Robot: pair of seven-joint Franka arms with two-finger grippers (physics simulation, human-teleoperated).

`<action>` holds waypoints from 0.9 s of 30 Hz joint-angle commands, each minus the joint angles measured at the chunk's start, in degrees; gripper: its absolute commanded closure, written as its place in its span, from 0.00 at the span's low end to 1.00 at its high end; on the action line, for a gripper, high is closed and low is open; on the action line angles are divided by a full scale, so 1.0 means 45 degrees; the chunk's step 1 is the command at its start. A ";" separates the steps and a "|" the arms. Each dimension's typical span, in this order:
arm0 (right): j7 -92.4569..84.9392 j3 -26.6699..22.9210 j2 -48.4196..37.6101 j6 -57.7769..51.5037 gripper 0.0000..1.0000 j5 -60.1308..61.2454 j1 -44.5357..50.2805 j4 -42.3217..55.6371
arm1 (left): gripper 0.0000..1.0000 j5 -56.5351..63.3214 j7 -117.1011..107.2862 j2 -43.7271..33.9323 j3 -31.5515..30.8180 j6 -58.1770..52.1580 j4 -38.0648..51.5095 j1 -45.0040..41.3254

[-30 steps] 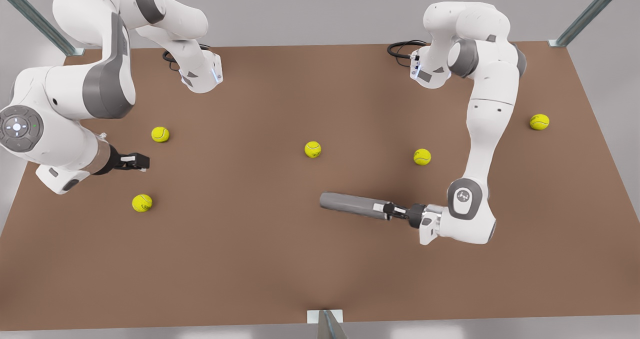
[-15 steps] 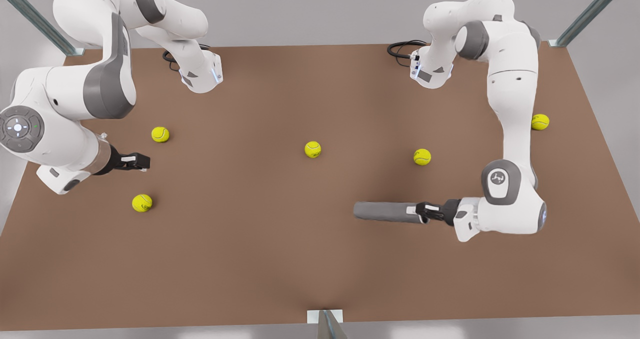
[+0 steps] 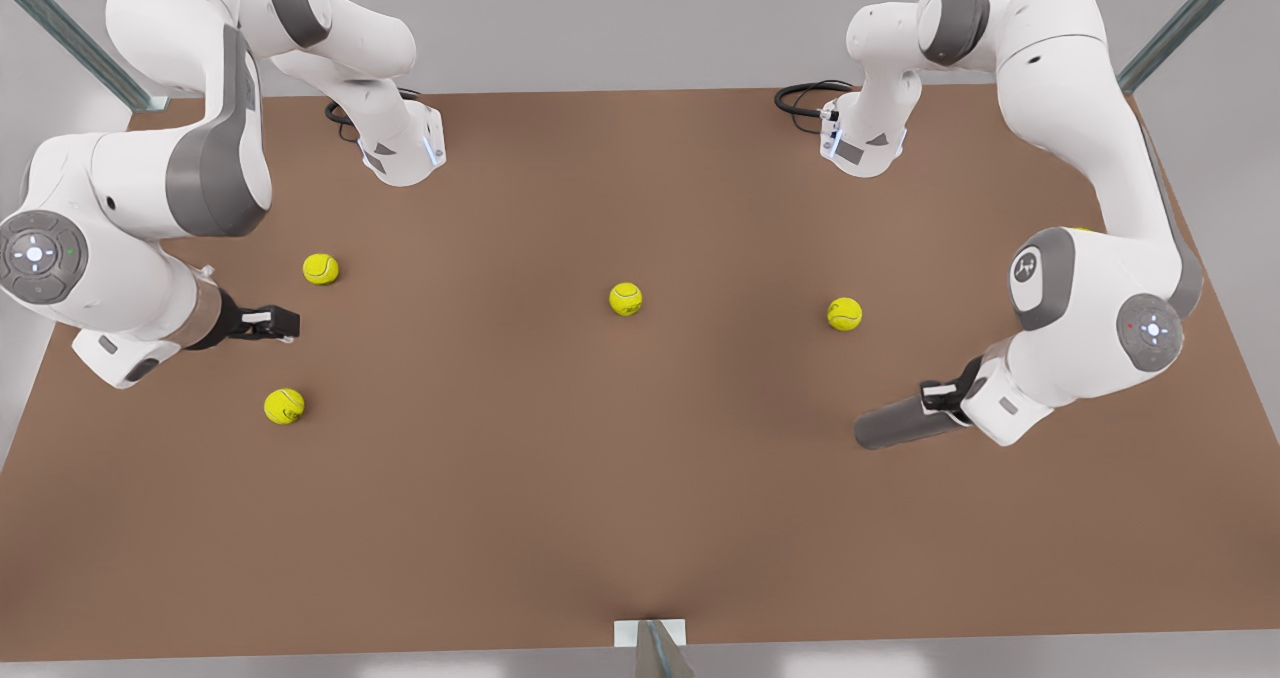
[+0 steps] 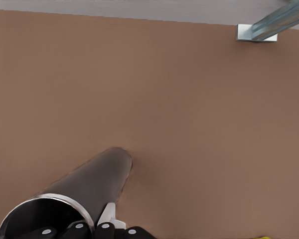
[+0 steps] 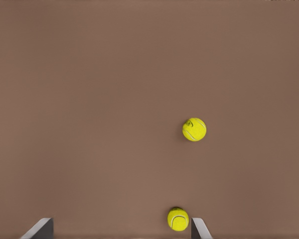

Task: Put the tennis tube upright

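Matte brown table (image 3: 560, 518); left end effector (image 3: 938, 398) pinching smooth grey tennis tube (image 3: 890, 428); right end effector (image 3: 272, 324) spread.

Matt grey tennis tube (image 3: 893, 428) with a shiny metal-looking rim — table (image 3: 560, 518) smooth, matt brown.

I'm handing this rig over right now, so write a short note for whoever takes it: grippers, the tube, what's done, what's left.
Left gripper: shut on the plain matte grey cylindrical tennis tube near its hollow, silvery-rimmed end, at the front view's right.
Right gripper: open, waits at the front view's left between two yellow-green tennis balls.
Done: tube grasped and tilted, its far end down at the brown table.
Left: finish tipping it upright, release.
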 commanded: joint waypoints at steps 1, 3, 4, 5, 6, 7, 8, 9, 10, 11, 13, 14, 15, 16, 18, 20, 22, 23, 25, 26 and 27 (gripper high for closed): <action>0.0000 0.0000 -0.0002 0.0000 0.00 0.0000 0.0000 -0.0001 | 0.79 0.1276 -0.0046 -0.0025 0.0000 0.0008 -0.0002 -0.0014; 0.0000 0.0000 0.0017 0.0000 0.00 0.0000 0.0000 -0.0001 | 0.79 0.1472 -0.1725 -0.0162 0.0000 -0.0011 -0.0079 -0.0112; 0.0000 0.0000 -0.0002 0.0000 0.00 0.0000 0.0000 0.0018 | 0.79 0.1492 -0.2291 -0.0123 0.0000 0.0008 -0.0119 -0.0131; 0.0000 0.0000 0.0017 0.0000 0.00 0.0000 0.0000 0.0018 | 0.79 0.1492 -0.2468 -0.0045 -0.0001 0.0106 -0.0314 -0.0131; 0.0000 0.0000 -0.0002 0.0000 0.00 0.0000 0.0000 0.0018 | 0.79 0.1492 -0.2488 0.0111 -0.0020 0.0106 -0.0314 -0.0131; 0.0000 0.0000 -0.0002 0.0000 0.00 0.0000 0.0000 0.0018 | 0.79 0.1492 -0.2488 0.0326 0.0000 0.0301 -0.0314 -0.0131; 0.0000 0.0000 -0.0002 0.0000 0.00 0.0000 0.0000 0.0018 | 0.79 0.1492 -0.2488 0.0521 -0.0020 0.0496 -0.0314 -0.0112; 0.0000 0.0000 0.0017 0.0000 0.00 0.0000 0.0000 0.0018 | 0.79 0.1491 -0.2488 0.0678 -0.0020 0.0594 -0.0314 -0.0092; 0.0000 0.0000 -0.0002 0.0000 0.00 0.0000 0.0000 0.0018 | 0.79 0.1472 -0.2488 0.0775 -0.0020 0.0614 -0.0314 -0.0053; 0.0000 0.0000 0.0017 0.0000 0.00 0.0000 -0.0019 0.0018 | 0.79 0.1453 -0.2488 0.0951 -0.0020 0.0633 -0.0314 -0.0053; 0.0000 0.0000 0.0017 0.0000 0.00 0.0000 0.0000 -0.0001 | 0.79 0.1453 -0.2488 0.1186 -0.0020 0.0809 -0.0314 -0.0014; 0.0000 0.0000 -0.0002 0.0000 0.00 0.0000 -0.0019 -0.0001 | 0.79 0.1472 -0.2507 0.1303 -0.0020 0.0887 -0.0314 -0.0014; 0.0000 0.0000 -0.0002 0.0000 0.00 0.0000 0.0000 0.0018 | 0.79 0.1472 -0.2488 0.1361 -0.0001 0.0887 -0.0314 0.0006; 0.0000 0.0000 0.0017 0.0000 0.00 0.0000 0.0000 0.0018 | 0.79 0.1472 -0.2488 0.1478 -0.0020 0.0965 -0.0314 0.0006; 0.0000 0.0000 0.0017 0.0000 0.00 0.0000 -0.0019 0.0018 | 0.79 0.1472 -0.2488 0.1557 -0.0020 0.0985 -0.0314 0.0006; 0.0000 0.0000 -0.0002 0.0000 0.00 0.0000 -0.0019 0.0018 | 0.79 0.1472 -0.2488 0.1674 -0.0020 0.0985 -0.0314 0.0006; 0.0000 0.0000 -0.0002 0.0000 0.00 0.0000 0.0000 0.0018 | 0.79 0.1472 -0.2488 0.1772 0.0000 0.1043 -0.0314 0.0025; 0.0000 0.0000 -0.0002 0.0000 0.00 0.0000 -0.0019 0.0018 | 0.79 0.1472 -0.2488 0.1772 0.0000 0.1043 -0.0314 0.0045; 0.0000 0.0000 -0.0002 0.0000 0.00 0.0000 -0.0019 0.0018 | 0.79 0.1472 -0.2488 0.1772 0.0000 0.1043 -0.0314 0.0084; 0.0000 0.0000 0.0017 0.0000 0.00 0.0000 -0.0019 0.0018 | 0.79 0.1492 -0.2468 0.1772 0.0000 0.1043 -0.0314 0.0084; 0.0000 0.0000 -0.0002 0.0000 0.00 0.0000 -0.0019 0.0018 | 0.79 0.1492 -0.2449 0.1772 -0.0001 0.1043 -0.0314 0.0084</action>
